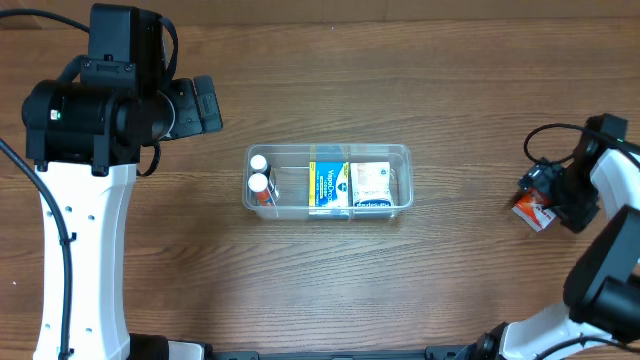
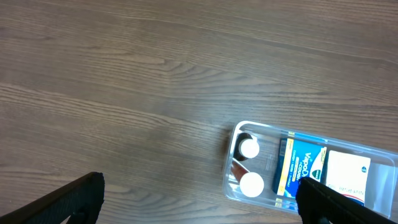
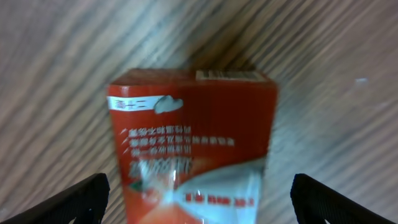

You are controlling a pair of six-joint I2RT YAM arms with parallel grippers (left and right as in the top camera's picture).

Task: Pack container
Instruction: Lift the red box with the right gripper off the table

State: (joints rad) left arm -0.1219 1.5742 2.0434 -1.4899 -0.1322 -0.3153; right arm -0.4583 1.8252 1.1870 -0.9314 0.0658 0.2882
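The clear plastic container (image 1: 406, 152) sits at the table's middle. It holds two white-capped bottles (image 1: 258, 173) at its left end, a blue box (image 1: 328, 186) and a white box (image 1: 371, 184). In the left wrist view the container (image 2: 231, 163) lies at the lower right. My left gripper (image 1: 205, 105) is open and empty, up and to the left of it; its fingers (image 2: 199, 202) are spread wide over bare wood. My right gripper (image 1: 548, 192) is at the far right, open. Its fingers (image 3: 199, 202) straddle a red box (image 3: 193, 124) lying on the table (image 1: 533, 211), apart from both sides.
The wooden table top (image 1: 400, 280) runs all round the container. The left arm's white base column (image 1: 85, 260) stands at the left edge. The right arm's links (image 1: 610, 270) fill the lower right corner.
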